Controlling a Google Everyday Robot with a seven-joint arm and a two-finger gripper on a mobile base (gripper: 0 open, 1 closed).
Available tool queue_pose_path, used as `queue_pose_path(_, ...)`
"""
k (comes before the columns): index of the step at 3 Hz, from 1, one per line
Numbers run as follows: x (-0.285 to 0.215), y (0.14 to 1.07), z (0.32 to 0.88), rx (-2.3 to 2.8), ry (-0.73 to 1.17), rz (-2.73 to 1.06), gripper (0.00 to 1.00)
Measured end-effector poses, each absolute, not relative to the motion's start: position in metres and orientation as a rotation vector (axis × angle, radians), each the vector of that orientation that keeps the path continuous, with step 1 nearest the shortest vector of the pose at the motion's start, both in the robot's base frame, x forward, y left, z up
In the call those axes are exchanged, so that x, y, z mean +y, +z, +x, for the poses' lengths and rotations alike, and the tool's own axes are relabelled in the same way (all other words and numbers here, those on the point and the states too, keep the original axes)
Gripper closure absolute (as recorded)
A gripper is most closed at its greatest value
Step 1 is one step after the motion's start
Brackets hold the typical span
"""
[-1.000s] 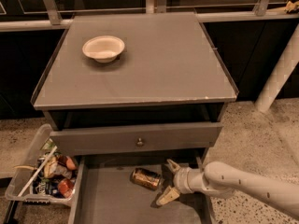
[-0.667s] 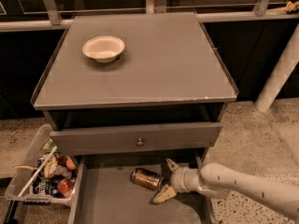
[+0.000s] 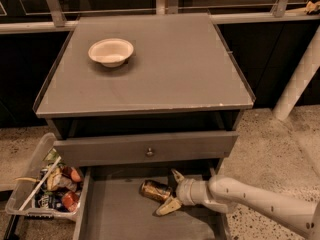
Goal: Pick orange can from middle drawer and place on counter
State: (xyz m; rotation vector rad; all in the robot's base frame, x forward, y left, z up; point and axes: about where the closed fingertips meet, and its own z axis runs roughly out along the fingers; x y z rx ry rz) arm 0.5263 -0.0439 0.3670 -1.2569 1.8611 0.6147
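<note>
The orange can [image 3: 154, 189] lies on its side on the grey floor of the open middle drawer [image 3: 120, 219], near the drawer's back. My gripper [image 3: 171, 191] reaches in from the right, open, with one finger above and behind the can's right end and the other finger [image 3: 167, 207] below it. The fingers straddle the can's right end without closing on it. The counter [image 3: 165, 66] is the large grey cabinet top above.
A white bowl [image 3: 111, 51] sits on the counter's back left. The grey drawer front with a round knob [image 3: 149, 152] overhangs the open drawer. A clear bin of snack packets [image 3: 42, 186] stands on the floor at the left. A white post [image 3: 297, 79] stands at the right.
My gripper has slid left along the drawer toward the can, so its fingers now straddle the can's right end. The can has not moved.
</note>
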Motion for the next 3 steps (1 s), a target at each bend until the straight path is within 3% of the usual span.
queue_pose_path(1,-0.0277,0.3700,0.5227,1.844,0.660,-1.259,0.12)
queue_pose_path(3,-0.0272,0.3702,0.5225,1.843,0.661,-1.259,0.58)
